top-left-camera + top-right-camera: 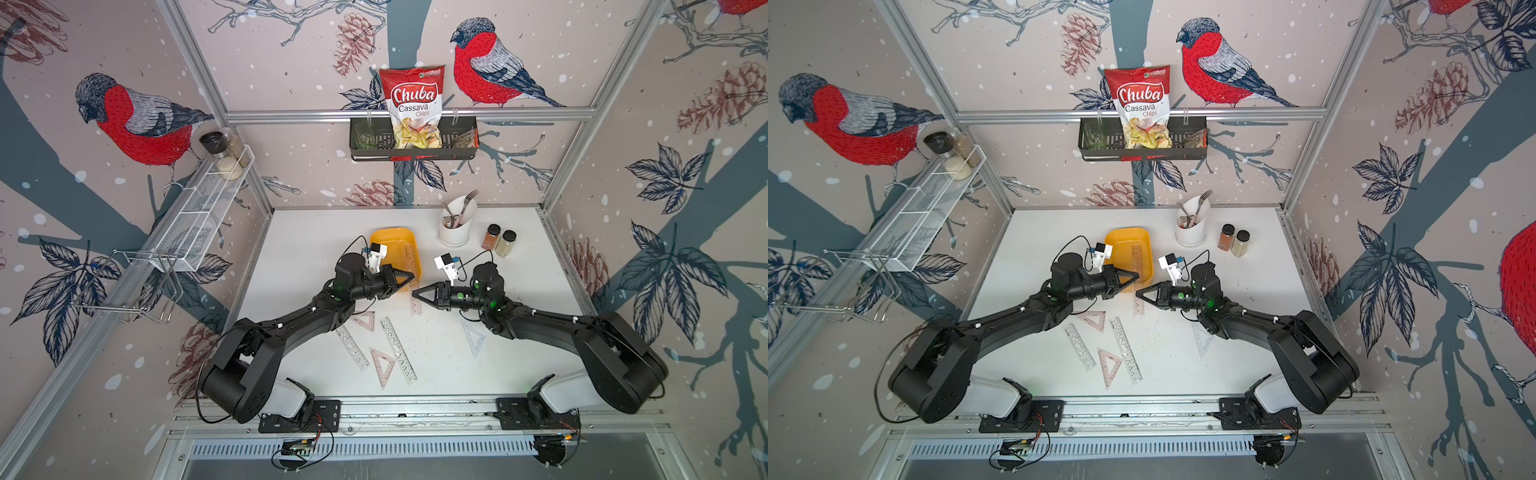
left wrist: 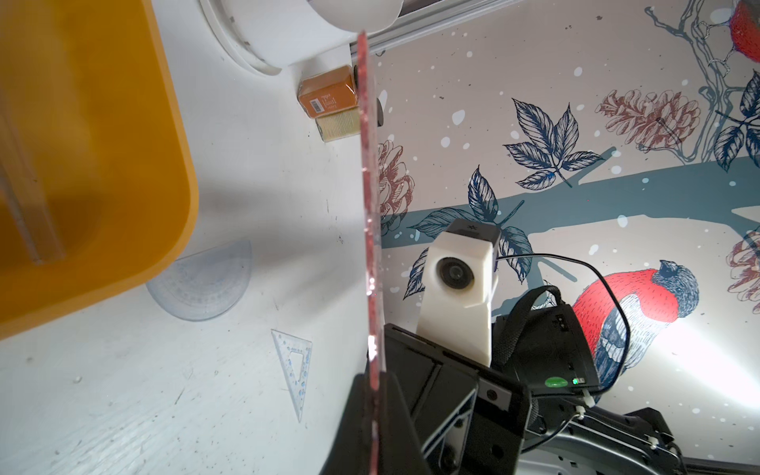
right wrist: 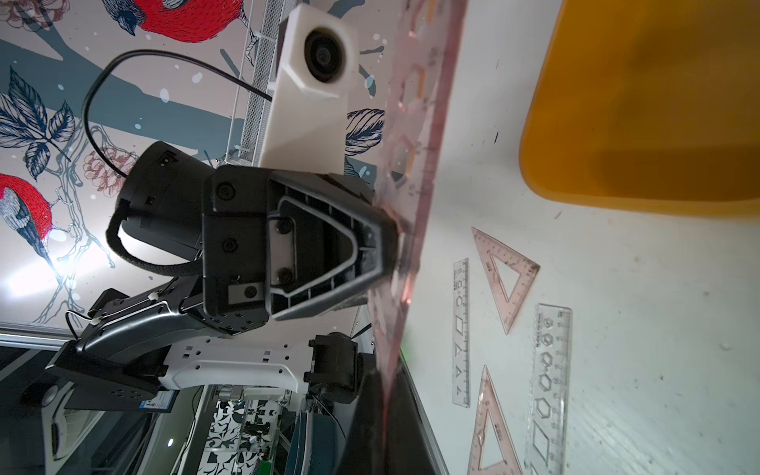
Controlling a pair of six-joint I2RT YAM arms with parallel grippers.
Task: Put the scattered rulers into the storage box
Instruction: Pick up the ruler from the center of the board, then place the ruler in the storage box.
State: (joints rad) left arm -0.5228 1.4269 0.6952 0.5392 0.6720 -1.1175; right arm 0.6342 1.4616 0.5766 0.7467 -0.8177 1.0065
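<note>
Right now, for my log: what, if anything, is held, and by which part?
The pink ruler: left gripper and right gripper each pinch a long edge near mid-length.

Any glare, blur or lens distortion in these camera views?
Left wrist view: the storage box is soft, close to the lens, and glare whitens the wallpaper. Right wrist view: box and pink ruler blurred, glare patch on the wallpaper. Both top views: sharp, but wide-angle splays the frame posts.

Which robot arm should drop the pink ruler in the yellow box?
Probably the right. Both grippers grip the pink ruler, but the left gripper had it first; the right gripper has just closed on it, as in a handover.
</note>
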